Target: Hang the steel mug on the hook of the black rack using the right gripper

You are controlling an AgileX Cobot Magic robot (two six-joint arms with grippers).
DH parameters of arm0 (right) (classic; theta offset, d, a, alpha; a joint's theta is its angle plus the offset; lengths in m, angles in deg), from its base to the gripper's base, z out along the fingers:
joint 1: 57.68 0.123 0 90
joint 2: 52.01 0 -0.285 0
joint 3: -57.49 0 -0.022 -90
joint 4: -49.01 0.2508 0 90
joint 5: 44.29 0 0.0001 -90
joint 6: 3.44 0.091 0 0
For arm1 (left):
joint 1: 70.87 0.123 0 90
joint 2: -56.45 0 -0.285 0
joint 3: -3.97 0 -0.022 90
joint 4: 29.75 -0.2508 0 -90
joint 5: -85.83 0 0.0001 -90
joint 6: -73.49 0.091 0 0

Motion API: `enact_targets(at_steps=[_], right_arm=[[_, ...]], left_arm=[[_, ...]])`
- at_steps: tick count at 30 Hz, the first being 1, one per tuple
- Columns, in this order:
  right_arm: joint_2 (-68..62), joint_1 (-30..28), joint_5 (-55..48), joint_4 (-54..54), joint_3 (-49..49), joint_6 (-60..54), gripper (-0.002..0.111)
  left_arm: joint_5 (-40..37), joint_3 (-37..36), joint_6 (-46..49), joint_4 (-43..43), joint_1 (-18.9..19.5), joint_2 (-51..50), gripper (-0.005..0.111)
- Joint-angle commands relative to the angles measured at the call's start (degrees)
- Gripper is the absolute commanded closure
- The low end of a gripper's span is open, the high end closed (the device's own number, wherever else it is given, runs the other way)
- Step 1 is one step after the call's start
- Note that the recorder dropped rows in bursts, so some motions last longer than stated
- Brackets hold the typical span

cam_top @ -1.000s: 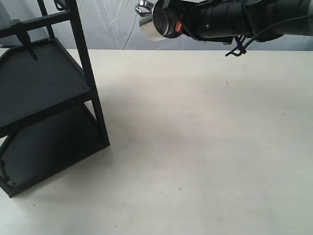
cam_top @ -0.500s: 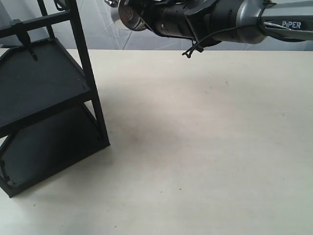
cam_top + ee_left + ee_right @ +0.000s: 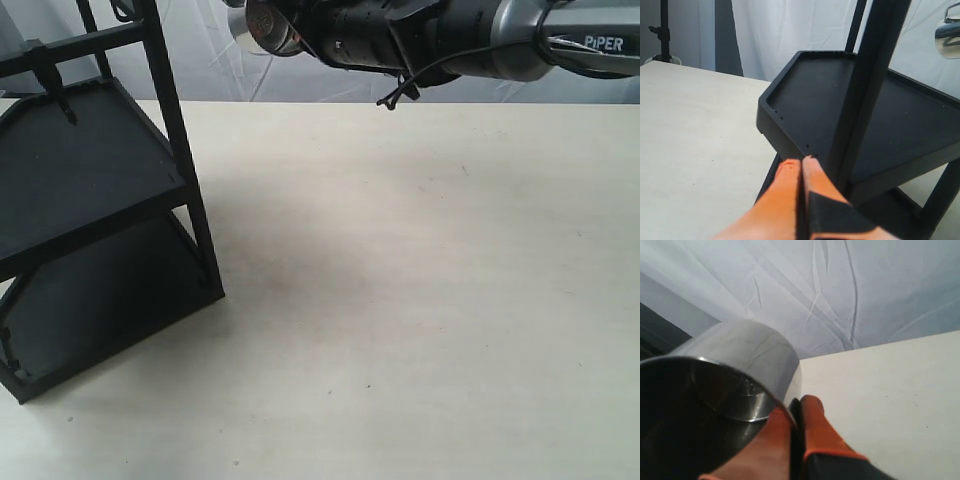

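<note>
The steel mug (image 3: 262,24) hangs high in the air, just right of the black rack's (image 3: 172,130) front post, mouth turned toward the arm. My right gripper (image 3: 292,32) reaches in from the right and is shut on the mug's rim. In the right wrist view the orange fingers (image 3: 812,425) pinch the mug (image 3: 735,365) wall, one inside and one outside. A thin black hook (image 3: 55,92) slants down from the rack's crossbar (image 3: 80,45), left of the mug. My left gripper (image 3: 801,167) is shut and empty beside the rack's upper tray; the mug (image 3: 949,35) shows beyond the post.
The rack stands on the left part of a pale table (image 3: 420,280), with two dark trays (image 3: 80,160). A white curtain (image 3: 210,60) hangs behind the table. The mug's handle is hard to make out.
The right gripper has carried the mug left toward the rack's post over the last second. In the last half second it barely shifted.
</note>
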Motion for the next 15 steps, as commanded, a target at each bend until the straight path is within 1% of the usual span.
enact_targets(at_steps=[1,4,6,7,10,11,12,13,15], right_arm=[[0.5,-0.6,-1.1,-0.1,0.3,0.0,0.109],[1.1,-1.5,-9.6,-2.5,-0.4,-0.1,0.109],[2.5,-2.2,-13.6,-3.4,-3.5,-0.1,0.109],[3.5,-2.5,-13.5,-3.4,-6.0,-0.1,0.109],[9.0,-3.8,-7.7,-4.8,-14.5,-0.1,0.109],[11.2,-4.5,-7.0,-4.8,-17.4,-0.1,0.109],[13.3,-5.6,-8.5,-5.4,-19.8,-0.1,0.109],[14.8,-6.4,-12.3,-6.1,-21.3,-0.1,0.109],[17.3,-7.7,-24.6,-7.8,-22.8,-0.1,0.109]], left_arm=[[-0.1,0.0,0.1,-0.4,0.0,0.3,0.105],[-0.1,0.0,0.1,-0.5,0.0,0.3,0.105],[-0.1,0.0,0.1,-0.5,0.0,0.3,0.105],[-0.1,0.0,0.1,-0.5,0.0,0.3,0.105],[-0.1,0.0,0.1,-0.9,0.0,0.3,0.105],[0.0,0.0,0.1,-0.9,0.0,0.3,0.105],[0.0,0.0,0.1,-0.9,0.0,0.3,0.105],[0.0,0.0,0.1,-0.9,0.0,0.3,0.105],[0.1,0.0,0.1,-0.9,0.0,0.3,0.105]])
